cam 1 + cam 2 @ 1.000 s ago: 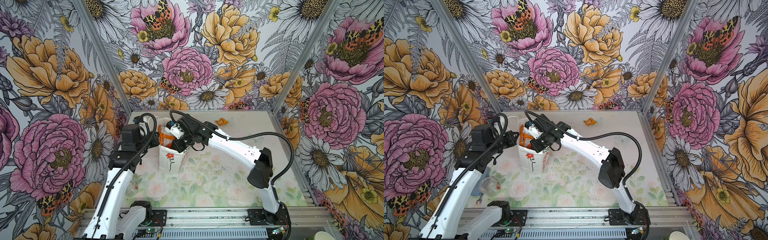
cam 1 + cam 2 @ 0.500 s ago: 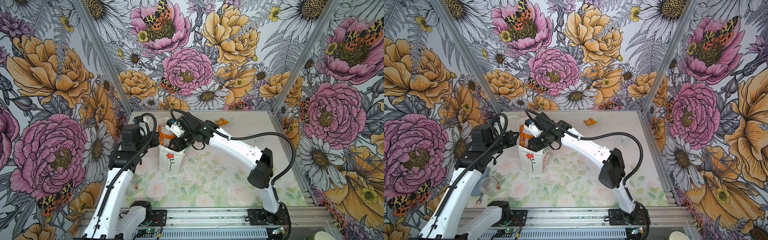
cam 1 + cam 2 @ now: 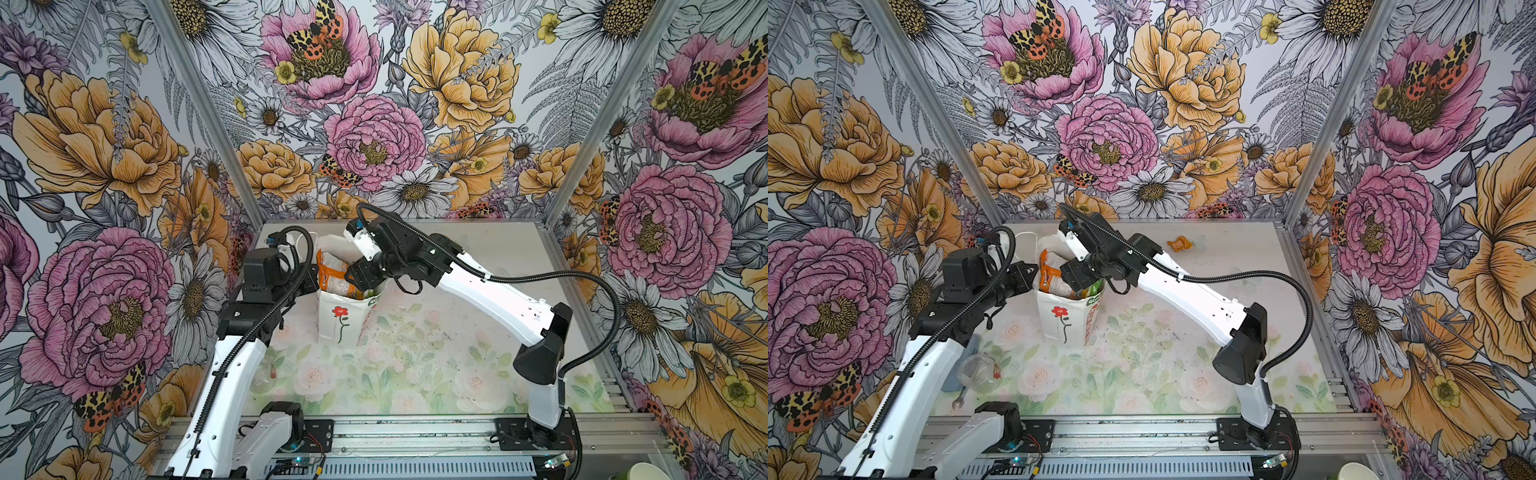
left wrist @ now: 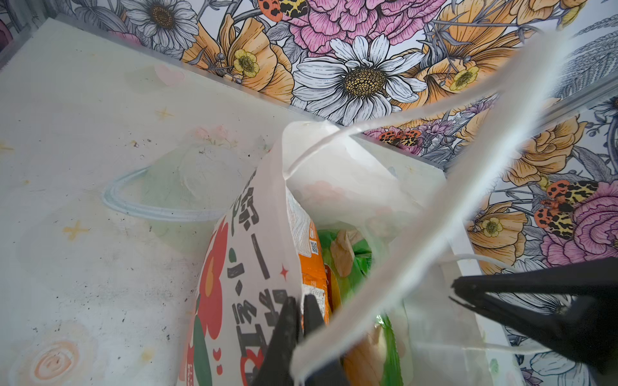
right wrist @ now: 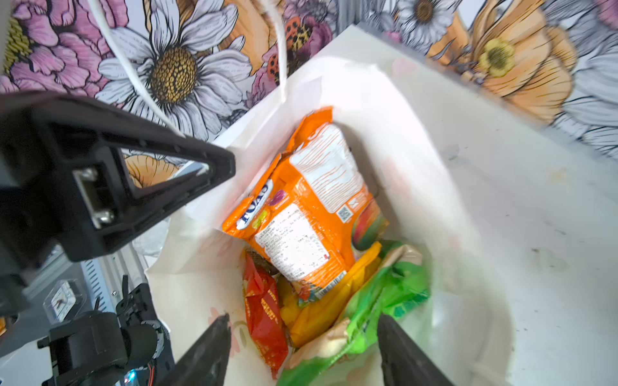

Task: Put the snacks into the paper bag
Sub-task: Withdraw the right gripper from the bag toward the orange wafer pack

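One by one, counted four packets in the paper bag (image 3: 338, 320): the orange-white packet (image 5: 307, 214) uppermost and leaning toward the bag's rear wall, with the red packet (image 5: 262, 307), yellow packet (image 5: 321, 310) and green packet (image 5: 384, 300) under it. Found the bag upright on the table (image 3: 415, 365), mouth gaping. Saw the left claw (image 4: 299, 320) pinched tight on the bag's printed side rim, with a cord handle (image 4: 434, 234) slung slack across just beside it. Saw the right claw (image 5: 304, 320) spread wide at the bag's mouth, gripping nothing, tips just above the yellow and green packets; could not tell whether either tip touched the paper. Spotted one small orange packet (image 3: 1179, 243) well apart from the bag, to its right and farther back, near the table's rear edge. Noted a clear plastic cup (image 3: 978, 372) front-left of the bag, and a broad stretch of table in front of the bag and to its right.
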Controlling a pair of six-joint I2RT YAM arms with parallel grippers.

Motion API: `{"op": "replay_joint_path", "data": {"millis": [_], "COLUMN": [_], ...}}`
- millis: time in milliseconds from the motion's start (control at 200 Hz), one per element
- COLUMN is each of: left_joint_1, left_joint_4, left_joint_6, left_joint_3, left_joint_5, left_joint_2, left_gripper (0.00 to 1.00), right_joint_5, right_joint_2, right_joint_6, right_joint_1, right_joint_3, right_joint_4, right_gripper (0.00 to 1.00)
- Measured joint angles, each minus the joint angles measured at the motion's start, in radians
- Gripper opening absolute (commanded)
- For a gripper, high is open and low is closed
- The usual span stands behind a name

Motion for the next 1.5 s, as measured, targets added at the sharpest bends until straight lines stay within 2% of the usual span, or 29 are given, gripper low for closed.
{"op": "replay_joint_path", "data": {"millis": [115,400,530,681,861,1106,1261,1496], "left_joint_1": [0.0,0.0,0.0,0.0,-0.001,-0.001,-0.003,-0.003], "left_joint_4": [0.0,0.0,0.0,0.0,0.0,0.0,0.001,0.001], "left_joint_6": [0.0,0.0,0.0,0.0,0.0,0.0,0.0,0.001], "left_joint_3": [0.0,0.0,0.0,0.0,0.0,0.0,0.0,0.0], "left_joint_5": [0.0,0.0,0.0,0.0,0.0,0.0,0.0,-0.001], "left_joint_2": [0.0,0.0,0.0,0.0,-0.001,-0.005,-0.006,-0.006], "left_gripper": [0.09,0.09,0.09,0.09,0.09,0.09,0.09,0.1], "right_joint_5": [0.067,0.267,0.331,0.346,0.281,0.01,-0.107,-0.201], "right_joint_2": [-0.081,-0.329,-0.428,-0.444,-0.349,-0.037,0.158,0.308], "right_joint_6": [-0.015,-0.045,-0.051,-0.014,0.118,0.356,0.437,0.499], "right_joint_1": [-0.007,-0.061,-0.154,-0.312,-0.516,-0.752,-0.8,-0.801], "right_joint_3": [-0.046,-0.312,-0.487,-0.6,-0.632,-0.599,-0.52,-0.368], "right_joint_4": [0.051,0.242,0.367,0.467,0.525,0.591,0.592,0.602], "right_gripper": [0.73,0.82,0.83,0.83,0.83,0.83,0.81,0.75]}}
